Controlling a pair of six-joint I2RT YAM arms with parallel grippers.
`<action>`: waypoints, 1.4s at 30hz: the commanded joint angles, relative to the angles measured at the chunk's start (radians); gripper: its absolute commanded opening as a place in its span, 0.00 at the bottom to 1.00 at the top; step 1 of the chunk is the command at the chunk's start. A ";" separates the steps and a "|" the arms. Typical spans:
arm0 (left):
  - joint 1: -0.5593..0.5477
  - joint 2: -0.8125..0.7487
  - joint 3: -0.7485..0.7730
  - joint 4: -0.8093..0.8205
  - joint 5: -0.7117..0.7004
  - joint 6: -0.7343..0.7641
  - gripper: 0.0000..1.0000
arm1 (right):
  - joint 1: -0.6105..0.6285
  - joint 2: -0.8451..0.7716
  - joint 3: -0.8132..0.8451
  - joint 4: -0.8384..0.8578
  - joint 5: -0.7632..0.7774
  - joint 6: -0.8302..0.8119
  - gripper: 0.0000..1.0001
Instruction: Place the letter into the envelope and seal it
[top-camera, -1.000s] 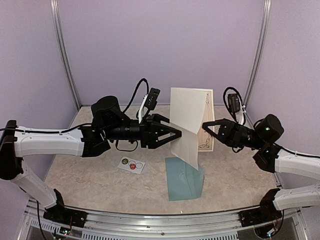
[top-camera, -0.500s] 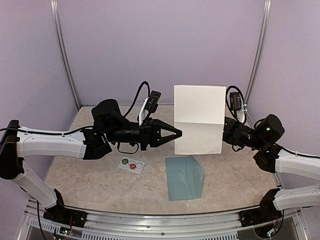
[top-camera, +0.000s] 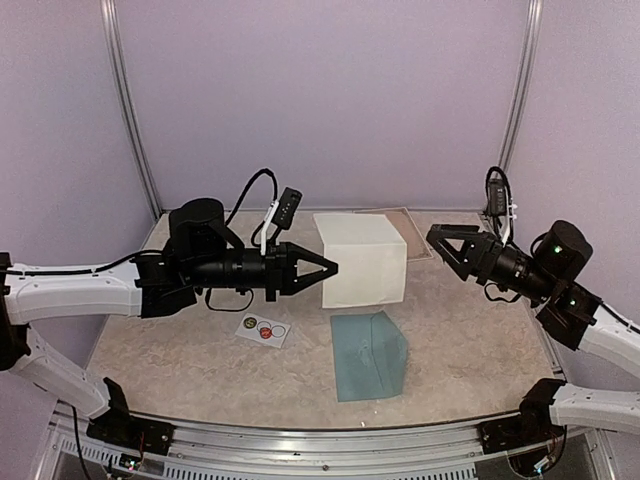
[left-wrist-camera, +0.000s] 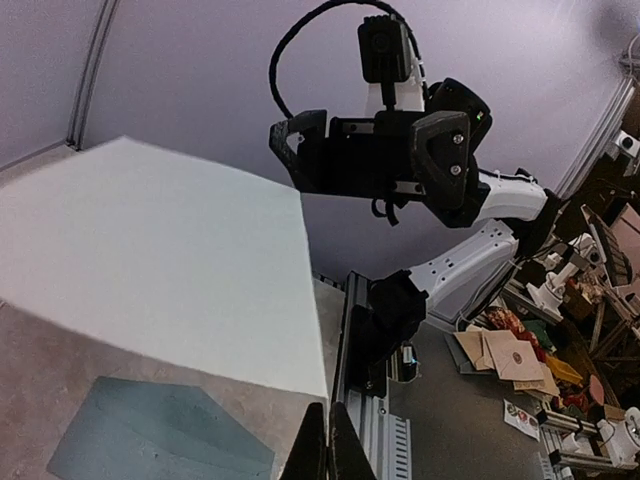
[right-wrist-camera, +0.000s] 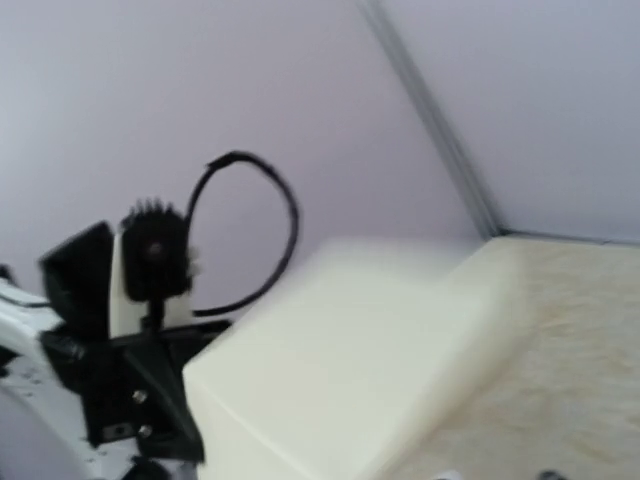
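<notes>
Lavender walls close in a marbled beige table (top-camera: 170, 350). Reaching in from the left, the left gripper (top-camera: 331, 268) has its fingers pressed together on the left edge of the letter (top-camera: 365, 262). The letter is a folded white sheet held up off the table, above and just behind the envelope (top-camera: 368, 355). In the left wrist view the sheet's lower corner meets the closed fingertips (left-wrist-camera: 318, 450). The right gripper (top-camera: 438, 246) hangs in the air up and to the right of the envelope, fingers spread wide and clear of the letter's right edge. The teal envelope lies flat on the table, with a triangular flap outline at its right side. A small white sticker card (top-camera: 264, 328) lies near the envelope's left side, not touching it. Well beyond the envelope, a bordered sheet (top-camera: 405, 222) lies flat, partly hidden by the letter.
</notes>
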 joint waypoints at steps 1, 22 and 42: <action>0.007 -0.027 0.039 -0.226 -0.048 0.100 0.00 | -0.009 -0.049 0.097 -0.249 0.085 -0.211 0.92; -0.005 -0.065 0.081 -0.286 0.128 0.142 0.00 | 0.070 0.318 0.196 -0.228 -0.454 -0.313 0.86; 0.036 -0.110 0.007 -0.221 0.127 0.069 0.00 | 0.086 0.316 0.118 0.020 -0.532 -0.188 0.00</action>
